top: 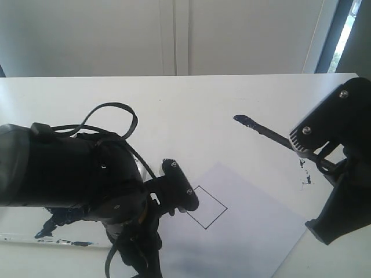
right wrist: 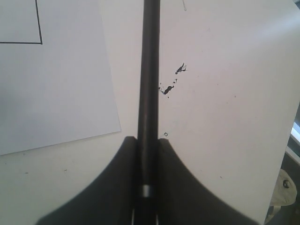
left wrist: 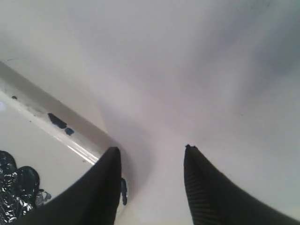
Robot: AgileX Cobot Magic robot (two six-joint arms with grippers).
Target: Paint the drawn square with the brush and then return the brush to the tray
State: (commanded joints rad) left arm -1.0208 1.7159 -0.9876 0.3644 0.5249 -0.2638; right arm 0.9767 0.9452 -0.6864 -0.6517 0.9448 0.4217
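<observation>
Right hand [right wrist: 149,142] pinches the brush [top: 268,132] – its two fingers are pressed against the black shaft from either side, with the silver band [right wrist: 147,191] sitting between them. In the exterior view the brush juts out of the right hand toward the middle of the worktop [top: 191,98], held clear of the surface. Its paint-dark tip [top: 242,119] lies well apart from the paper [top: 249,231]. The drawn square [top: 206,206] on that sheet is only a thin outline, with no paint inside it. A few dark specks [right wrist: 171,86] mark the bare worktop just beside the shaft, near the paper's edge.

The left hand [left wrist: 152,180] is spread, with nothing between its fingers. One finger hangs over the corner of the tray [left wrist: 47,117], the other over plain worktop – whether either touches down cannot be told. The tray lies at the left side of the worktop, beside the paper, and a glossy blue-black blotch [left wrist: 16,187] is smeared inside it, with smaller dabs on its rim.
</observation>
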